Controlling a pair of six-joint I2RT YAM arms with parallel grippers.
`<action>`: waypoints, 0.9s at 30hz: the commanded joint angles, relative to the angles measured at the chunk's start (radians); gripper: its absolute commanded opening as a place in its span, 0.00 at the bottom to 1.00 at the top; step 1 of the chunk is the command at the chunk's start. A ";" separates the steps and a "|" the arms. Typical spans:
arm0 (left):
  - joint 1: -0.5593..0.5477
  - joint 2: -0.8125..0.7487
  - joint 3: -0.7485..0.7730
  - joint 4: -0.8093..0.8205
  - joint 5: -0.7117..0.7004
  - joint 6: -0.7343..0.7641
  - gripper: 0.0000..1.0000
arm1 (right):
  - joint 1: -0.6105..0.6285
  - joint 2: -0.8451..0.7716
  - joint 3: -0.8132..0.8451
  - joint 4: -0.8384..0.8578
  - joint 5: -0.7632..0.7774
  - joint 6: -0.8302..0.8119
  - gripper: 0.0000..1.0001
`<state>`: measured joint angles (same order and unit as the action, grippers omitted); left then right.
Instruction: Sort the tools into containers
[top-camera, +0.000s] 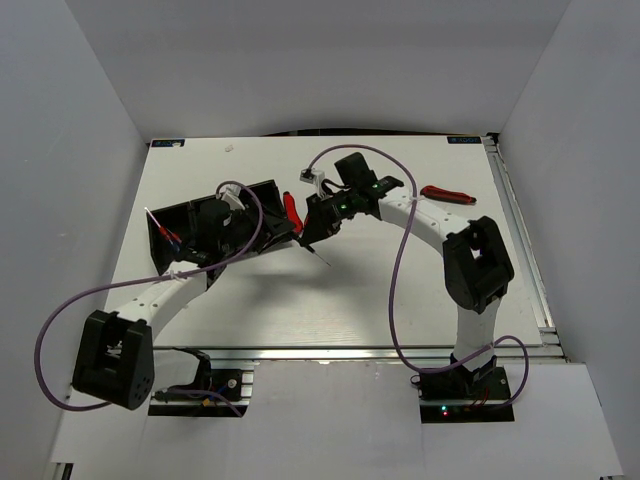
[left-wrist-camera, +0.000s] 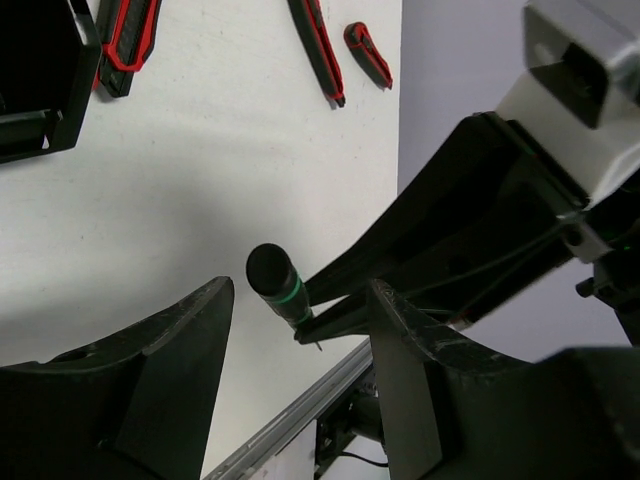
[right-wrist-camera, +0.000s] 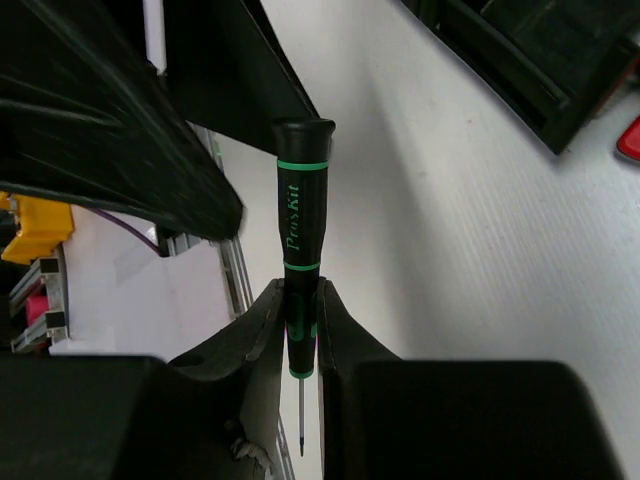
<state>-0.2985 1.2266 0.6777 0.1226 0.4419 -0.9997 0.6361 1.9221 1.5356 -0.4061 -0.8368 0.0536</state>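
My right gripper (right-wrist-camera: 302, 318) is shut on the black-and-green screwdriver (right-wrist-camera: 300, 215), gripping the lower handle, its thin tip pointing back toward the wrist. In the top view this gripper (top-camera: 313, 233) hovers mid-table with the screwdriver tip (top-camera: 324, 261) sticking out below. My left gripper (left-wrist-camera: 300, 292) is open, and the screwdriver's handle end (left-wrist-camera: 274, 283) floats between its fingers (left-wrist-camera: 180, 340) without touching. The left gripper (top-camera: 280, 236) sits over the right end of the black tray (top-camera: 165, 213). A blue-handled screwdriver (top-camera: 164, 234) lies at the tray's left end. Red-and-black cutters (top-camera: 290, 209) (top-camera: 447, 193) lie on the table.
The left wrist view shows three red-and-black cutters (left-wrist-camera: 125, 40) (left-wrist-camera: 318, 50) (left-wrist-camera: 368, 55) on the white table beyond the fingers, and a tray corner (left-wrist-camera: 40, 90). A metal rail (top-camera: 520, 240) runs along the table's right edge. White walls enclose the table.
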 joint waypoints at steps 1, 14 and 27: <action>-0.013 0.010 0.037 0.022 -0.015 0.001 0.66 | 0.005 -0.051 0.037 0.090 -0.047 0.069 0.01; -0.016 0.034 0.043 0.043 -0.003 -0.005 0.56 | 0.033 -0.071 0.018 0.133 -0.058 0.089 0.05; -0.014 0.014 0.078 -0.021 -0.020 0.035 0.00 | 0.039 -0.097 0.006 0.093 -0.024 -0.026 0.89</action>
<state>-0.3115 1.2697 0.6964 0.1520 0.4507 -1.0061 0.6701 1.8915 1.5333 -0.3099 -0.8627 0.0940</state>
